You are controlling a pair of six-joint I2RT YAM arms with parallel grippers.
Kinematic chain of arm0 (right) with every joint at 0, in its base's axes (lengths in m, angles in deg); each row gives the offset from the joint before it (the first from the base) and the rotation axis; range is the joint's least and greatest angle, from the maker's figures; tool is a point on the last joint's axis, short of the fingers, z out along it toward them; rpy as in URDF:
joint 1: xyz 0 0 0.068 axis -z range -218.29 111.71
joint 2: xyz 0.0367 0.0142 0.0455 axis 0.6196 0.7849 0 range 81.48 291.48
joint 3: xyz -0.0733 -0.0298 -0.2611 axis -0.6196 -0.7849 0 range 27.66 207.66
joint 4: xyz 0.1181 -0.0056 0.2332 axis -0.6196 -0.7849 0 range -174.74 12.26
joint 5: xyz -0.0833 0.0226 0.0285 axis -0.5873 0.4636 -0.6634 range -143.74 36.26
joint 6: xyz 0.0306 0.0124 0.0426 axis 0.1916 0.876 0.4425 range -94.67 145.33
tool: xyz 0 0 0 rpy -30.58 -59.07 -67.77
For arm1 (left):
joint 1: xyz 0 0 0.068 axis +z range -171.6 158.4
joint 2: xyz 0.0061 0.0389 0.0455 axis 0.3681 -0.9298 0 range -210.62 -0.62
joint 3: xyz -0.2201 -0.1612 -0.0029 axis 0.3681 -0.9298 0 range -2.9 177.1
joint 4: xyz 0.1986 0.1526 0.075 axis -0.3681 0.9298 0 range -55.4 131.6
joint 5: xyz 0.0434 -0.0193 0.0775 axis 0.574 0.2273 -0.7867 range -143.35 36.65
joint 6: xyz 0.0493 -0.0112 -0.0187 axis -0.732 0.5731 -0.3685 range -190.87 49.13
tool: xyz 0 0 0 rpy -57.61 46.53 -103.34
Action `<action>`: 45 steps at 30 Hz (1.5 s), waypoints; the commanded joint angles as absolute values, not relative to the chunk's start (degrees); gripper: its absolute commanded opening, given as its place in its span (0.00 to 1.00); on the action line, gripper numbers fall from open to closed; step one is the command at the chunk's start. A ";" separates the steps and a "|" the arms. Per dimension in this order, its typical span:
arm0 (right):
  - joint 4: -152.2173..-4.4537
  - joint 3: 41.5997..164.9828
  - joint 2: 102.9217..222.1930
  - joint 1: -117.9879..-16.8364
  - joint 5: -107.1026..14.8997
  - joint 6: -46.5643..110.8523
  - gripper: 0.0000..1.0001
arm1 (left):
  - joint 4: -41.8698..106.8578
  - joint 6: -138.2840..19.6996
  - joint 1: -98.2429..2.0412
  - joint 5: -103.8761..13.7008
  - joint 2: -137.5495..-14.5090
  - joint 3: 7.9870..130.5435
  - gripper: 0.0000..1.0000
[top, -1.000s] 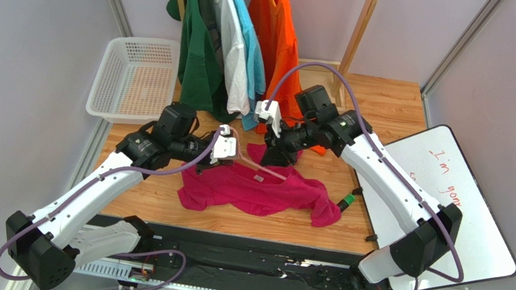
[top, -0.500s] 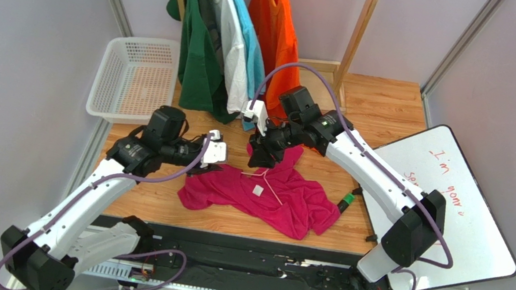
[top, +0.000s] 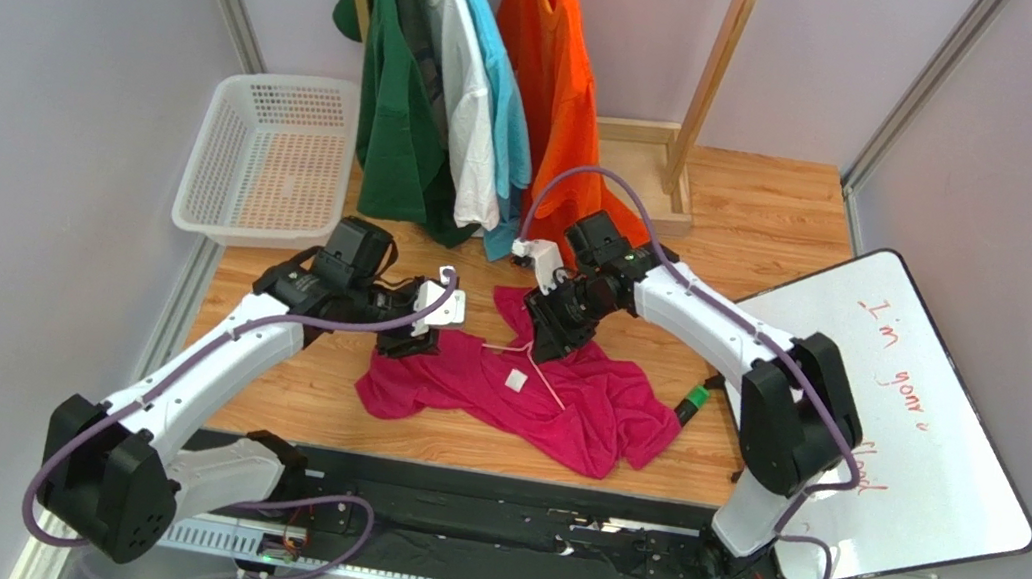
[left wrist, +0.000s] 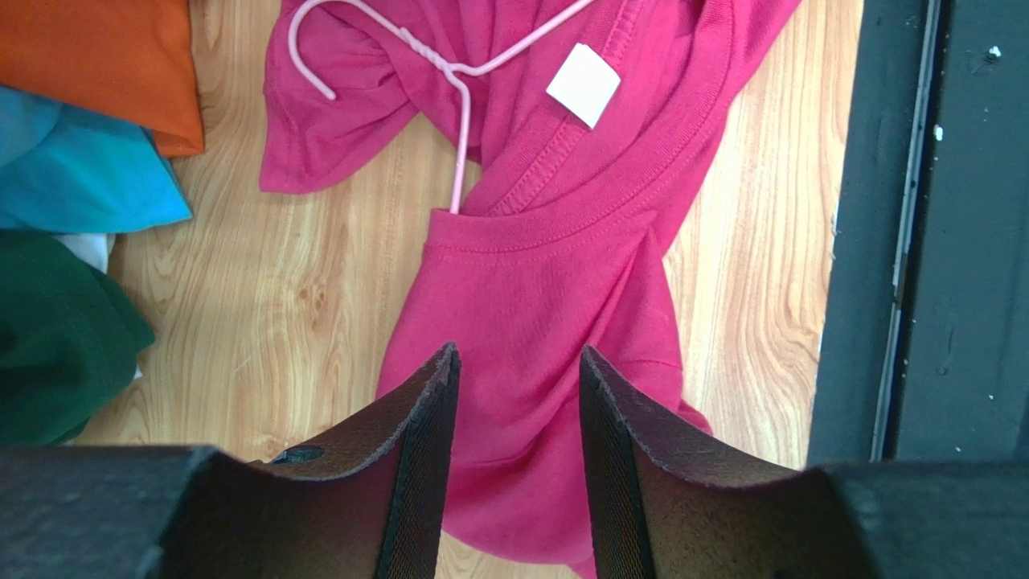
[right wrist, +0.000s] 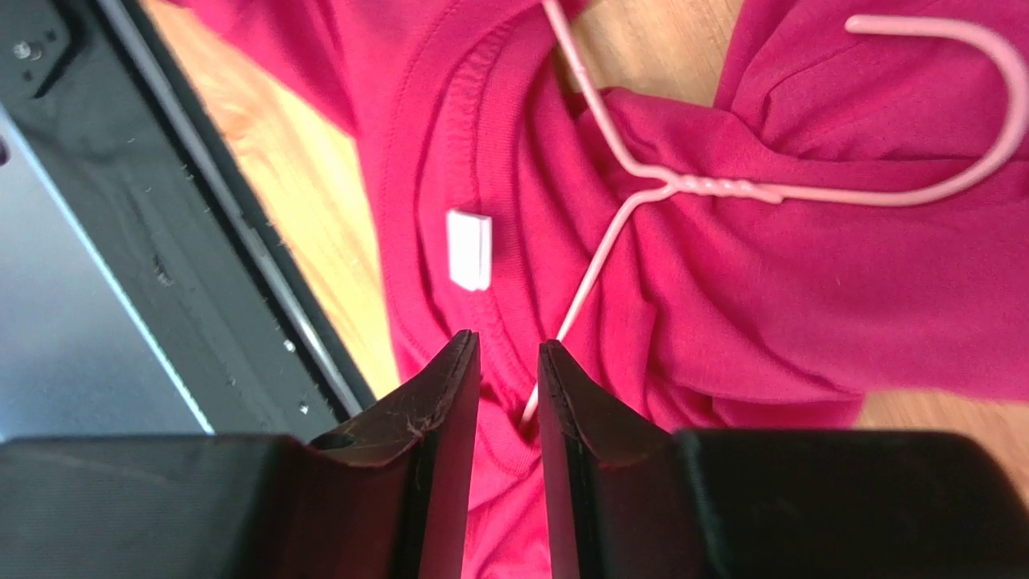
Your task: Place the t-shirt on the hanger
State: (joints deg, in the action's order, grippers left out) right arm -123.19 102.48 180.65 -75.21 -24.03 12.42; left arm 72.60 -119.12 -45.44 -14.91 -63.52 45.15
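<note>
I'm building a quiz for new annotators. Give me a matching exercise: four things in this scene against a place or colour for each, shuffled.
1 t-shirt
2 hanger
3 basket
4 whiteboard

A white mesh, far left of the table
B pale pink wire, lying on the shirt
C magenta, crumpled on the table
D at the right edge, red writing

Pairs: 1-C, 2-B, 3-A, 4-D

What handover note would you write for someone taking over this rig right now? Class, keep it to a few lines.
Left gripper: open, empty, above the t-shirt.
Right gripper: jaws narrowly apart over the collar, no grip visible.
T-shirt lies crumpled on the table, hanger on top.
Done: both hanger arms tucked under the collar.
Left: seat the shoulders.
</note>
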 commanded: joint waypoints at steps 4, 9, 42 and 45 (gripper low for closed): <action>-115.10 103.59 187.90 -75.29 -25.96 18.12 0.27 | 70.28 -120.36 -45.24 -14.15 -63.91 47.19 0.48; -112.99 104.74 192.65 -75.20 -25.97 19.09 0.27 | 70.98 -119.83 -45.24 -14.76 -63.20 47.19 0.49; -122.03 101.66 153.21 -75.38 -25.71 1.08 0.00 | 71.51 -113.32 -45.33 -10.02 -57.22 57.39 0.76; -123.44 103.41 151.62 -75.38 -25.01 -0.16 0.00 | 71.16 -114.20 -45.59 -8.53 -57.75 57.65 0.76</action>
